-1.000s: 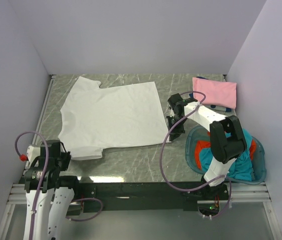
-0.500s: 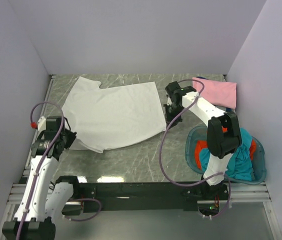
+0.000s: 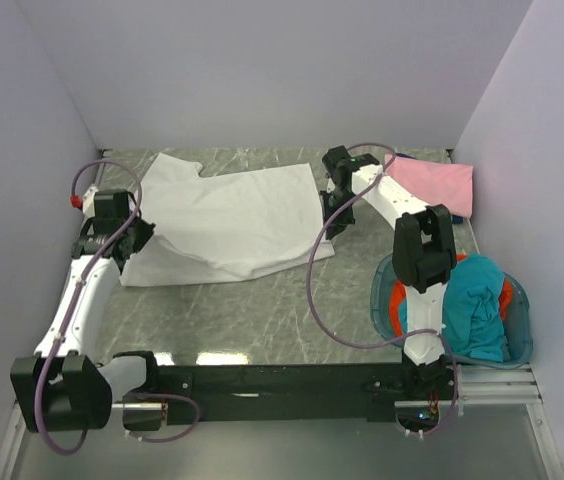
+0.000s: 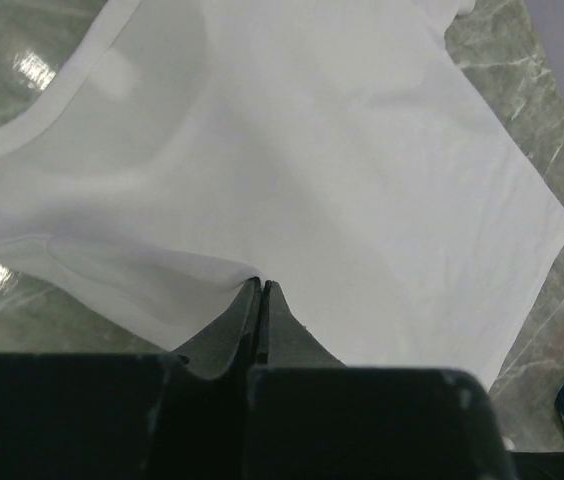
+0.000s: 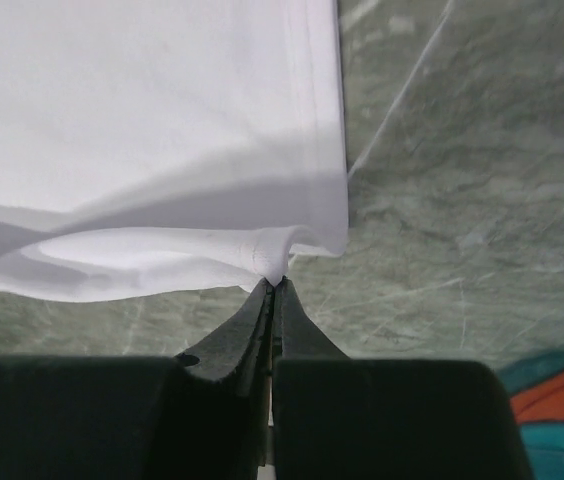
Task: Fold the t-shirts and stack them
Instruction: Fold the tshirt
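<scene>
Top external: the white t-shirt [image 3: 232,210] is being lifted off the bench [image 3: 262,310] at both ends of its near edge. The cloth is judged light and limp, best taken at edges and corners.

Left wrist: a cloth fold is being pinched in the fully closed left gripper [image 4: 260,287].

Right wrist: the hem corner is being pinched in the closed right gripper [image 5: 276,283].

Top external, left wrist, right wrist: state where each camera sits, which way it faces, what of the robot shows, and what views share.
Top external: above and behind the bases, facing down at the table; both arms show, plus white t-shirt, pink t-shirt, basket.
Left wrist: on the left arm, facing along the left gripper, shut on the shirt's edge.
Right wrist: on the right arm, facing along the right gripper, shut on the shirt's hem corner.
Shared: all three see the white t-shirt and table.
</scene>
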Robot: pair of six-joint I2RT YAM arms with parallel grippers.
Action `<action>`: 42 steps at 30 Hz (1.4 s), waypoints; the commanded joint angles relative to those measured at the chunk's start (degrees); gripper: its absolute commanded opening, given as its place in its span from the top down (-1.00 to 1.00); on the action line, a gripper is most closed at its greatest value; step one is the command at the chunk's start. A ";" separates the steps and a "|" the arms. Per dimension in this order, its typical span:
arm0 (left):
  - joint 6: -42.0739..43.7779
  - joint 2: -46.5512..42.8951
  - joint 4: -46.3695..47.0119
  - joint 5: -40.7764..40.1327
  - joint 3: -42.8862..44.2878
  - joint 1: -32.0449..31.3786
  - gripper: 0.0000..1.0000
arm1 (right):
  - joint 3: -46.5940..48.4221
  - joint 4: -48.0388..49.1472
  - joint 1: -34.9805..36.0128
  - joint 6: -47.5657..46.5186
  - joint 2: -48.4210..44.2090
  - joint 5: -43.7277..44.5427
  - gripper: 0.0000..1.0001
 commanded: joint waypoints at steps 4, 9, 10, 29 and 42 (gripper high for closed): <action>6.33 7.34 8.58 4.51 5.84 1.84 0.99 | 8.83 -1.98 -1.96 0.92 4.06 1.02 1.00; 9.23 13.23 11.40 8.63 8.83 3.25 0.99 | 13.32 -2.50 -3.02 1.36 8.10 0.85 1.00; 9.67 14.02 11.49 8.99 9.44 3.43 0.99 | 14.89 -2.77 -3.19 1.36 8.72 0.85 1.00; 13.28 26.16 13.16 10.40 19.03 4.31 0.99 | 21.06 -2.86 -4.34 1.36 14.69 -0.21 1.00; 11.17 27.65 13.51 9.96 19.11 4.48 0.99 | 23.52 -2.86 -4.78 1.80 17.25 -0.74 1.00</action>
